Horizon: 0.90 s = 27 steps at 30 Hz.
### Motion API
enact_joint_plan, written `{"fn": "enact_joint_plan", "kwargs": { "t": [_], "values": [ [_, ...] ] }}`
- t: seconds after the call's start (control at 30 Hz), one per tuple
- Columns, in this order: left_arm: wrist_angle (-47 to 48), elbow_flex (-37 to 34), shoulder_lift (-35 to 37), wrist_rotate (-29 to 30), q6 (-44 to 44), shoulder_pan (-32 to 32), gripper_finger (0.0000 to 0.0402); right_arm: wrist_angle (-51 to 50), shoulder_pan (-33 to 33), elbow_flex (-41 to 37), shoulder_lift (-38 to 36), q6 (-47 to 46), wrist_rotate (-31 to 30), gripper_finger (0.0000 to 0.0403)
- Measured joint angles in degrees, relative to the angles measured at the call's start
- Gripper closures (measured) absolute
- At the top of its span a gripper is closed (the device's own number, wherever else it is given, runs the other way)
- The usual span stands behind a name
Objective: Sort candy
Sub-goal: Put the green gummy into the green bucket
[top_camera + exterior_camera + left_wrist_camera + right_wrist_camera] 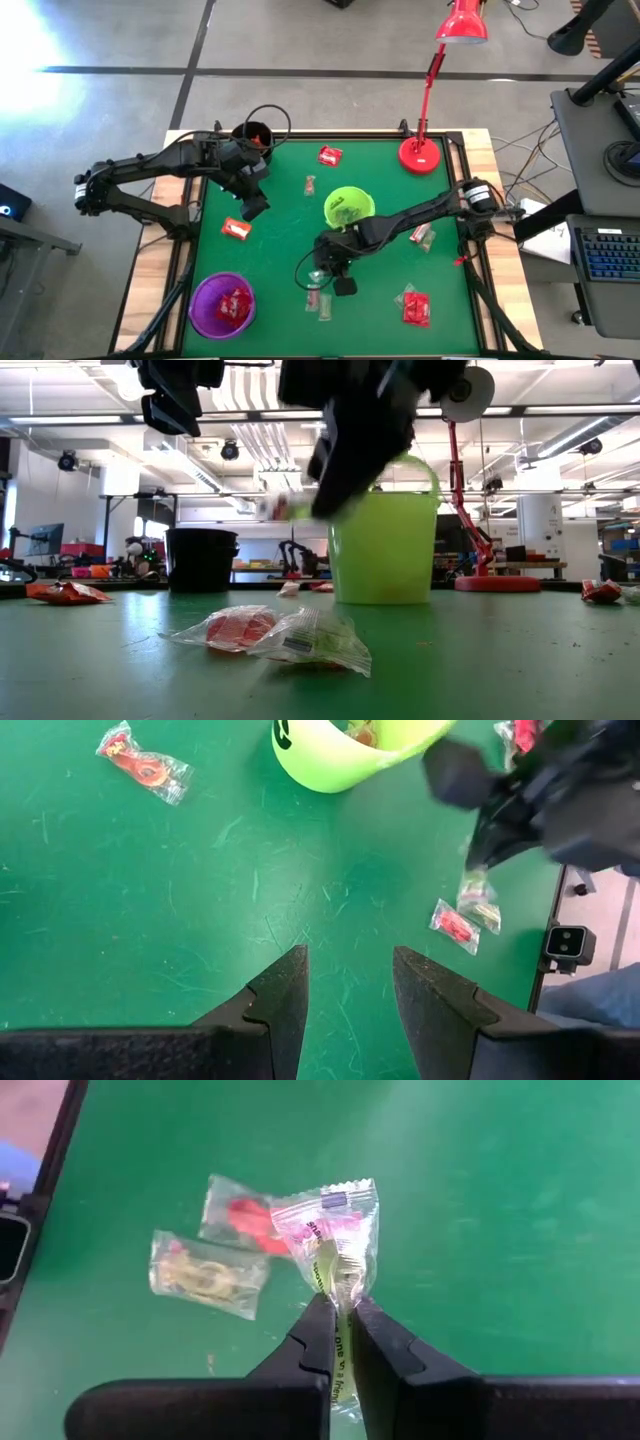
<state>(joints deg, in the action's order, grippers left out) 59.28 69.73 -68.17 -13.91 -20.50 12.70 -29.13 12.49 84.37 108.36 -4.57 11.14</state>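
My right gripper hovers near the table's near middle, shut on a clear-wrapped candy with pale green and pink inside. Below it, two more wrapped candies lie flat on the mat: a red one and a yellowish one; the low view shows them too. My left gripper is open, empty and raised over bare mat left of the green cup. Other candies are scattered about: red, and clear. My right gripper pinches the clear wrapper's lower end between its two fingertips. The fingers come from above, pointing down at the mat. The candy is lifted clear of the table and sticks out past the fingertips, its crimped far edge free.
The purple cup at the near left holds red candy. The black cup stands at the far left. A red desk lamp stands at the far right. Open mat lies between the green cup and the left arm.
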Motion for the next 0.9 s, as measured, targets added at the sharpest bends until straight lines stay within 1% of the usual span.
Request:
{"fn": "enact_joint_plan", "kwargs": {
  "t": [0.27, 0.37, 0.7, 0.77, 0.9],
  "values": [
    [0.0, 0.0, 0.0, 0.0, 0.1, 0.0, 0.0271, -15.0, -1.4, 6.8, -4.3, 0.5, -14.1, 0.039],
    [0.0, 0.0, 0.0, 0.0, 0.1, 0.0, 0.0271, -19.5, -2.8, 8.3, -5.2, -1.1, -15.7, 0.039],
    [0.3, 0.0, 0.0, 0.0, 0.3, 0.0, 0.0271, -22.2, -5.3, 9.1, -8.8, -1.9, -15.8, 0.039],
    [0.3, 0.0, 0.0, 0.0, 0.3, 0.0, 0.0271, -24.1, -6.1, 9.1, -9.5, -1.9, -18.2, 0.039],
    [0.3, 0.0, 0.0, 0.0, 0.3, 0.0, 0.0271, -29.3, -7.8, 9.1, -9.8, -1.9, -25.8, 0.039]
  ]
}}
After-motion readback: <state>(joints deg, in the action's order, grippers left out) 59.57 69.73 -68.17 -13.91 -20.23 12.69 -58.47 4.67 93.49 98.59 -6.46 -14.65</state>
